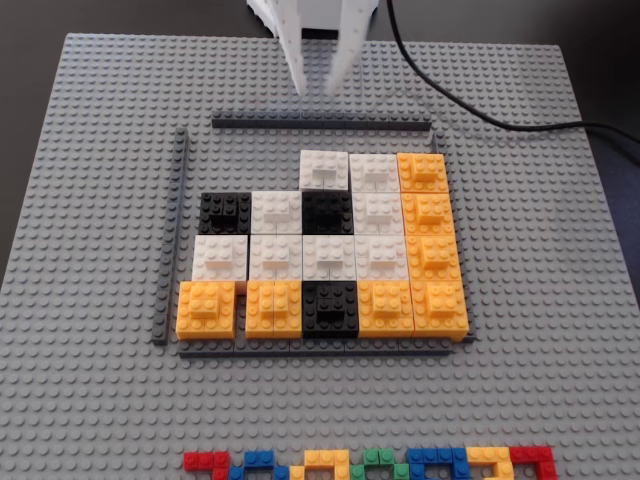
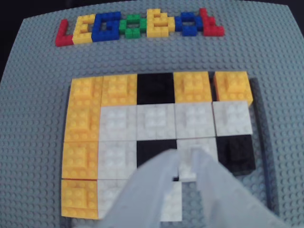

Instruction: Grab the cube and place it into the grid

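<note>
The grid (image 1: 320, 123) is a patchwork of white, black and orange blocks framed by dark grey strips, in the middle of the grey baseplate. A white cube (image 1: 325, 170) with a raised brick on top sits at the left end of the grid's far row; several other white blocks look the same. My gripper (image 1: 316, 85) hangs blurred above the far strip, fingers apart, nothing between them. In the wrist view the gripper (image 2: 185, 159) is over the grid (image 2: 85, 118), and that white cube (image 2: 172, 209) shows between and below the fingers.
Two far-row cells left of the white cube are bare baseplate (image 1: 250, 165). A row of small multicoloured bricks (image 1: 370, 465) lies at the near edge, and it shows in the wrist view (image 2: 137, 26). A black cable (image 1: 480, 110) runs across the far right.
</note>
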Motion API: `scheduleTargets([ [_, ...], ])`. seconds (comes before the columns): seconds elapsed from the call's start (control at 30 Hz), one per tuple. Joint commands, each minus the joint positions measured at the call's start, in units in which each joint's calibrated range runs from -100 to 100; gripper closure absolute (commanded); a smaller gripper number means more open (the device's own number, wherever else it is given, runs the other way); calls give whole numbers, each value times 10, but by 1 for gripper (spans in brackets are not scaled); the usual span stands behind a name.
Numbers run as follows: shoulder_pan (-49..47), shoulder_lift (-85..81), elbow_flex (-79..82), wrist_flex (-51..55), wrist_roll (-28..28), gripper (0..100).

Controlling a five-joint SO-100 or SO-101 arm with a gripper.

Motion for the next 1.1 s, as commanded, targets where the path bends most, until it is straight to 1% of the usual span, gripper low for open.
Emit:
scheduleTargets([
  [0.0,5,-97,35,-4,2,100],
  [0.13,4,-163,98,-19,-10,100],
  [0.33,5,-270,228,-62,-4,100],
  [0.57,3,-287,342,-134,-3,100],
  [0.73,-8,-287,349,-117,-12,100],
  [0.83,-14,-288,349,-97,15,100],
  [1.0,-14,-288,349,-72,14,100],
  [1.07,-14,-288,349,-65,-2,100],
])
